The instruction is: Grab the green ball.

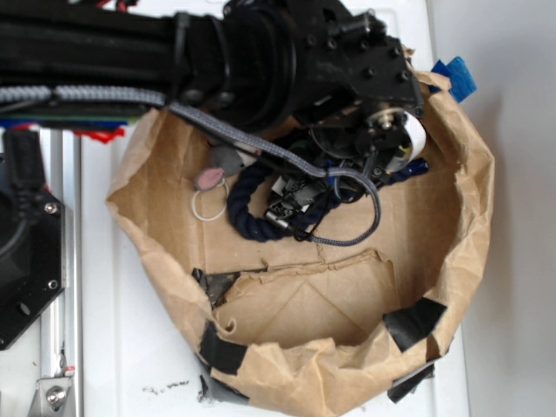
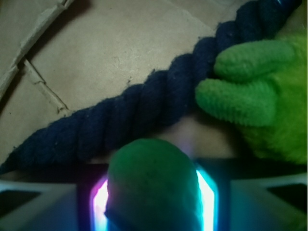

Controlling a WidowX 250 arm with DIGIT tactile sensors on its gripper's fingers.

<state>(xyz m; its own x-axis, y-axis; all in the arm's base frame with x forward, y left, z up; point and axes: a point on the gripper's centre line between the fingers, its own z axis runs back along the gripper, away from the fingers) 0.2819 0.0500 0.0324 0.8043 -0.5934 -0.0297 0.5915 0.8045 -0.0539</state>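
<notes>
ball: the green ball sits right between the two lit pads in the wrist view, low in the frame, just this side of the rope. Can't spot it in the exterior view, the arm covers it.
tool: the tool looks clenched on the ball, both pads pressed against its sides.
handling: looks like rubber with a fine grain, so I'd guess light, a bit squishy, decent grip. Round though, so it could squirt out if the pinch is off centre. Holding it across the widest part, like here, seems right.
neighbours: rope runs diagonally just past the ball, plush toy lies on the rope at right, near the ball but apart from it.
room: everything's inside a paper bag with crumpled walls all round. The open half of the bag floor is towards the camera; straight up looks like the cleanest way out.
snags: the arm's cable droops near the rope.
</notes>
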